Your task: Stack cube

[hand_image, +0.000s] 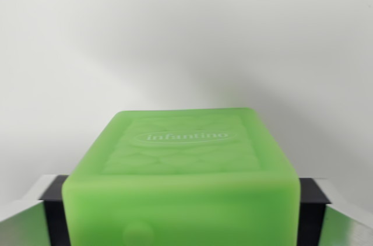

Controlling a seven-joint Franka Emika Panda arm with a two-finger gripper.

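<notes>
While you look through the wrist view, the green cube (182, 182) fills the frame from centre down to six o'clock, its top face embossed "infantino". Your claw (185, 214) is clenched on it: black pads (55, 211) press its sides at eight and four o'clock. Behind it, toward twelve, you see only plain white surface (186, 36).

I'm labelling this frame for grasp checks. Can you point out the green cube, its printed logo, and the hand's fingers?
green cube (180, 199): wrist view, near face.
logo (185, 137): wrist view, middle of the oval on top.
fingers (55, 211): wrist view, dark pad left of the cube.
</notes>
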